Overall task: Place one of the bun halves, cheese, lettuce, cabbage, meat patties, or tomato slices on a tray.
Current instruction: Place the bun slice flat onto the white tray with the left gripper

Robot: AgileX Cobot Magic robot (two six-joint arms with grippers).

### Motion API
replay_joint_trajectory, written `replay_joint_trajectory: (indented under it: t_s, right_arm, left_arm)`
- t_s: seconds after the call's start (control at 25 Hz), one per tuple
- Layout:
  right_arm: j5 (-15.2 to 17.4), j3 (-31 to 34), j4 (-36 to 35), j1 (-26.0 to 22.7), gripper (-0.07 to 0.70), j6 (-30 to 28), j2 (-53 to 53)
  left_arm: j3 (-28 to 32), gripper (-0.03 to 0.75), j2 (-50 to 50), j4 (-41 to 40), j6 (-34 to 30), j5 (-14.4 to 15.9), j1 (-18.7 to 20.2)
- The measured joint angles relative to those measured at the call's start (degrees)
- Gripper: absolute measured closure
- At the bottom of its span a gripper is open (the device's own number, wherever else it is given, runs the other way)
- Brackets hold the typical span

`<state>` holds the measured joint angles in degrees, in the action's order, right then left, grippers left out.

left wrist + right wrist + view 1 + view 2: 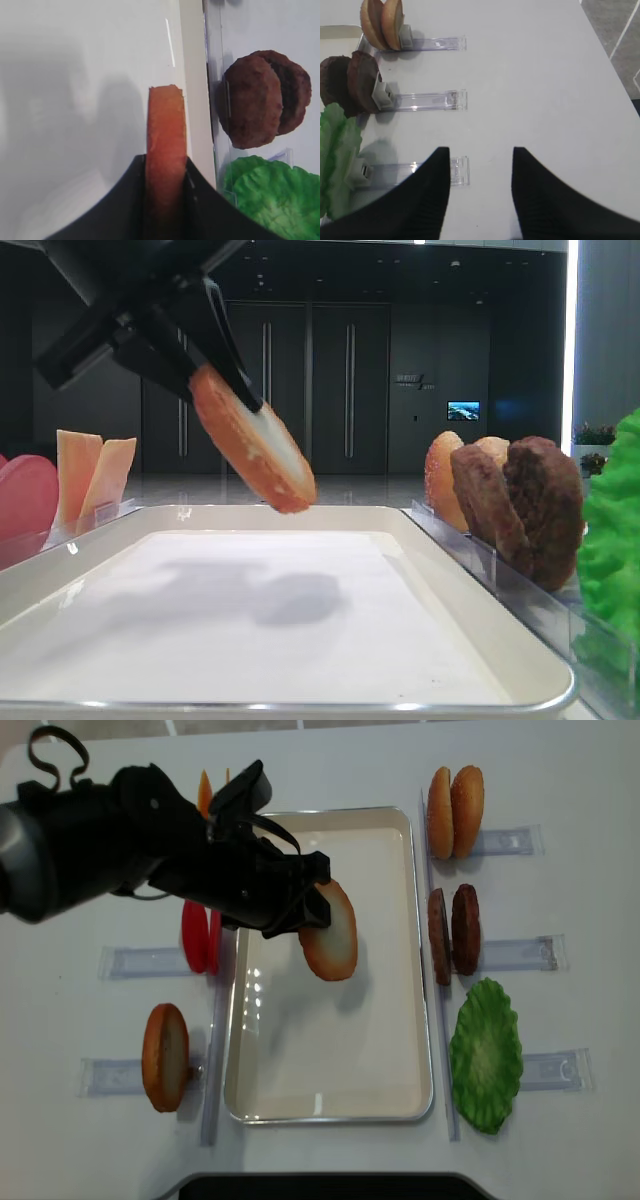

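Observation:
My left gripper (318, 905) is shut on a golden-brown bun half (330, 932) and holds it tilted on edge in the air above the white tray (330, 1060). In the left wrist view the bun half (166, 130) is pinched between both black fingers, near the tray's right rim (192, 75). From the exterior high view the bun half (255, 445) hangs clear of the tray floor (250, 620), with its shadow below it. My right gripper (481, 150) stands open over bare table, with nothing between its fingers.
Right of the tray stand two bun halves (455, 810), meat patties (452, 928) and lettuce (485, 1055) in clear holders (515, 842). On the left are cheese (205, 790), tomato slices (198, 935) and another bun half (165, 1055).

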<state>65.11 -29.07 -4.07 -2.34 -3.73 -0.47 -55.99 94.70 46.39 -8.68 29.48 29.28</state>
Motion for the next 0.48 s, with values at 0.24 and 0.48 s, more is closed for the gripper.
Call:
replay_joint_trajectory:
  t_s: [0.24,0.48]
  right_arm:
    - [0.00,0.00,0.00,0.00,0.346,0.00,0.00]
    - [0.00,0.00,0.00,0.00,0.346,0.00,0.00]
  left_arm:
    - [0.00,0.595,5.79,15.71,-16.86,-1.85,0.00]
    - [0.00,0.595,8.60,18.53,-21.51,-2.21,0.00]
